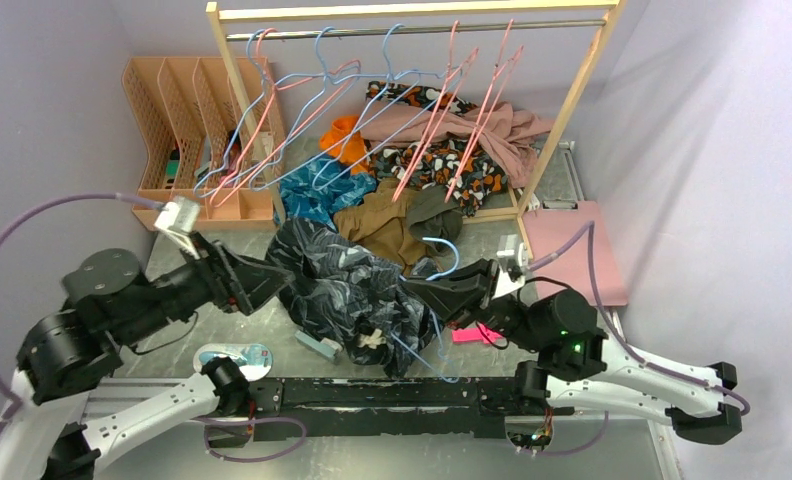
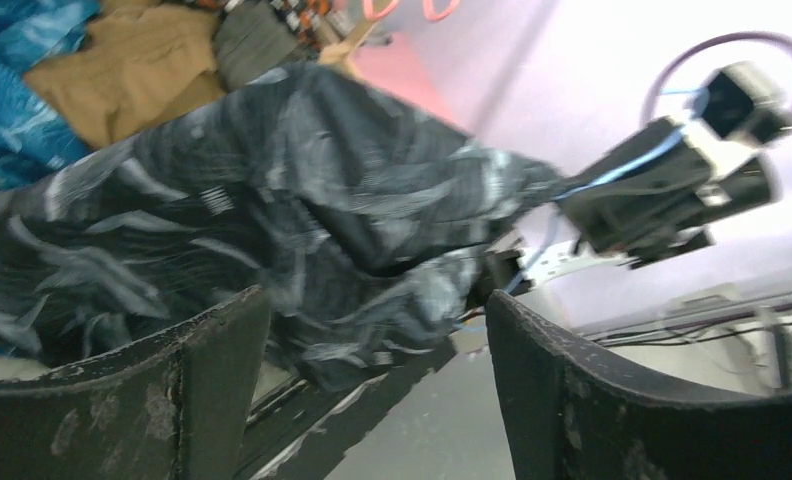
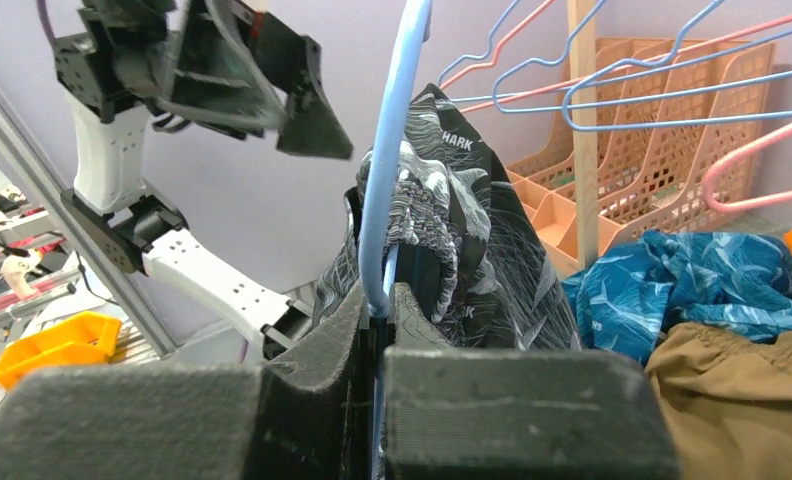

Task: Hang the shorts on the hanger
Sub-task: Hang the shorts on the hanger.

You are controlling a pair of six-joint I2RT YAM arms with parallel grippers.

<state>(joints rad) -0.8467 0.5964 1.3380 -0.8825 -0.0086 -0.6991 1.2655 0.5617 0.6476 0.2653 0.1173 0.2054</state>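
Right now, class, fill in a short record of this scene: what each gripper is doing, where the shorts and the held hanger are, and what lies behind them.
left gripper: open, holding nothing, pointed at the shorts
right gripper: shut on the thin light-blue wire hanger
shorts: dark navy leaf-print fabric shorts, bunched between the two grippers, against the hanger wire
behind the shorts: teal-blue patterned garment and plain brown garment
far end: wooden-framed clothes rail
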